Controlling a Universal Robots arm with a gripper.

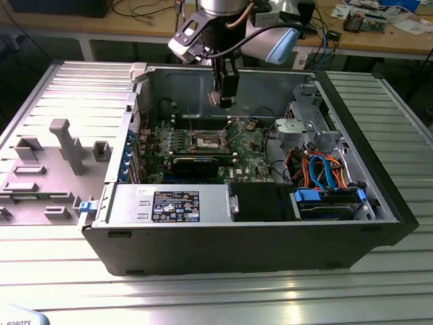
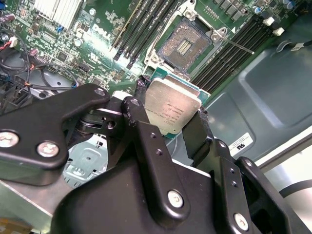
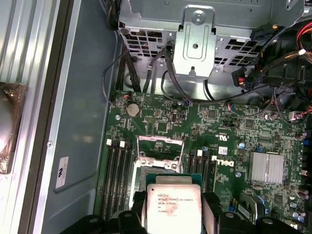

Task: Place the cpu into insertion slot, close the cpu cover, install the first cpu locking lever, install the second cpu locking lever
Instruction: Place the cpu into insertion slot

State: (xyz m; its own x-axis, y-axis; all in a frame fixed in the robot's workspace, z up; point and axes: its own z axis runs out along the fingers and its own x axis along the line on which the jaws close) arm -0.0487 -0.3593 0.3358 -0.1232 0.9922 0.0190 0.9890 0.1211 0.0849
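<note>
Silver-grey cpu (image 2: 171, 109) (dark print on its lid), held between black jaws, near insertion slot (image 2: 185, 46), cpu cover (image 3: 161, 139) open.

Silver-topped square cpu (image 3: 174, 209), gripped in claw (image 2: 171, 109), above bare socket (image 2: 187, 46), silvery cpu cover (image 3: 161, 144) raised open

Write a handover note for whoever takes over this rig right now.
Claw: shut on the cpu, hovering above the motherboard inside the open case.
Socket: empty, contacts bare. The cpu cover is raised open.
Done: cpu picked up and brought over the socket area.
Not yet done: cpu seated, cover closed, locking levers latched.
</note>
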